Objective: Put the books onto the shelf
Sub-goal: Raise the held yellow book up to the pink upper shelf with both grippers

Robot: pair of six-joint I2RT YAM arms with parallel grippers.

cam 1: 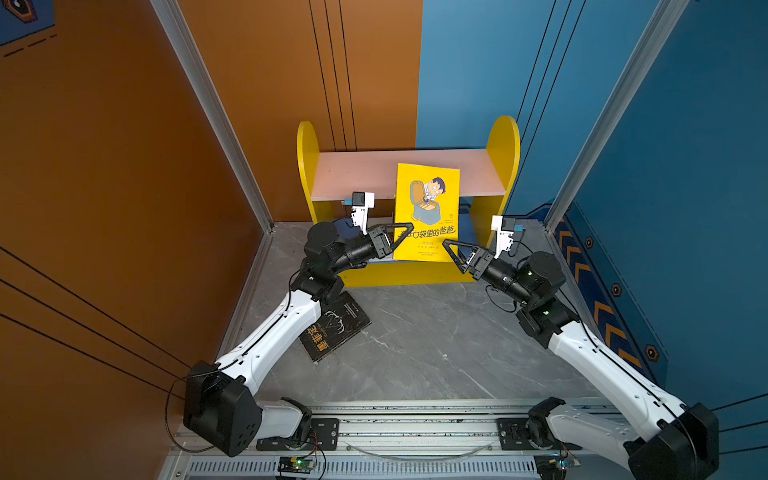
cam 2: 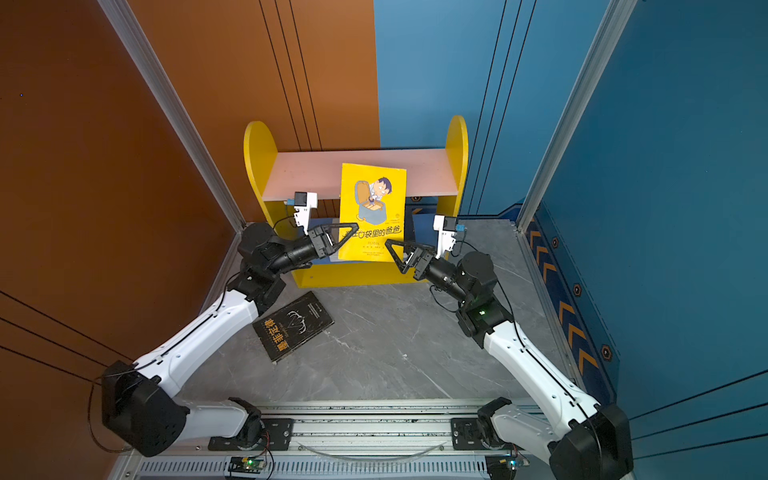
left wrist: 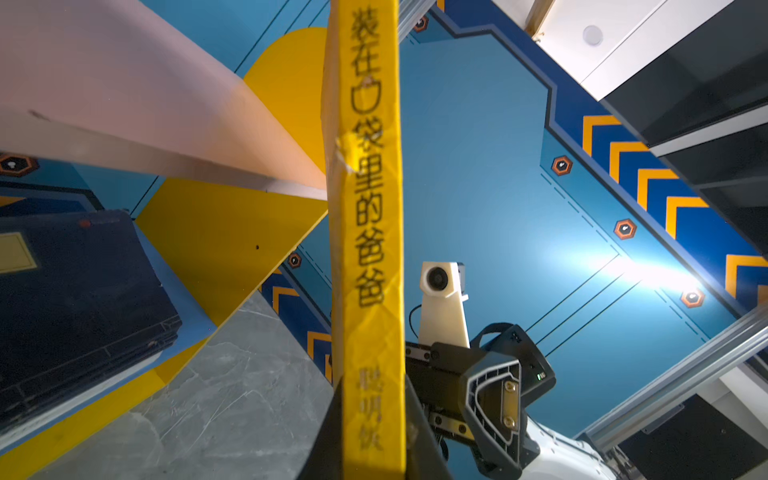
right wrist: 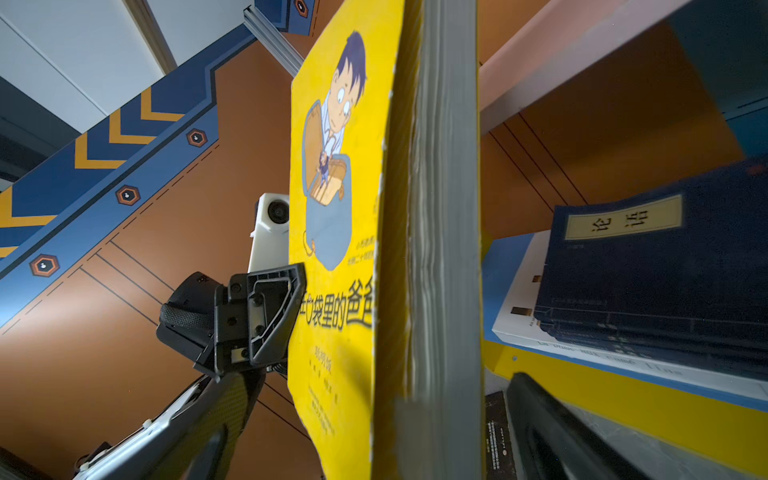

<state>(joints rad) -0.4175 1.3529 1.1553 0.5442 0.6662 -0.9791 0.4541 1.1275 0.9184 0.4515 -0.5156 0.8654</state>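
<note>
The grey marbled tabletop [cam 1: 415, 353] spreads below both my grippers. Just beyond my fingertips stands the small wooden shelf [cam 1: 305, 158], with yellow round-topped sides, a yellow base front, a pink upper board and a blue lower board.

Between my two grippers stands the thin yellow paperback [cam 1: 428, 199] with the cartoon man on it. It is upright with its cover turned back towards my arms. Its lower edge hangs over the base front and its upper half crosses the pink board's front edge. That edge sits right behind the book and bars the way inward. I cannot tell whether the two touch.

Past the book's back cover, a flat stack of navy paperbacks [right wrist: 656, 270] lies on the blue board. The top one bears a yellow title label, and the stack rests on a white paperback [right wrist: 519, 320].

Well behind my left gripper [cam 1: 405, 232], the black paperback [cam 2: 293, 326] with orange characters lies flat on the tabletop, partly under my left arm [cam 1: 282, 328].

My left gripper is clamped on the yellow book's spine edge, low down. My right gripper [cam 1: 453, 249] has its jaws wide apart astride the page edge, one finger before the cover and one behind. The right wrist view shows a gap on each side.
</note>
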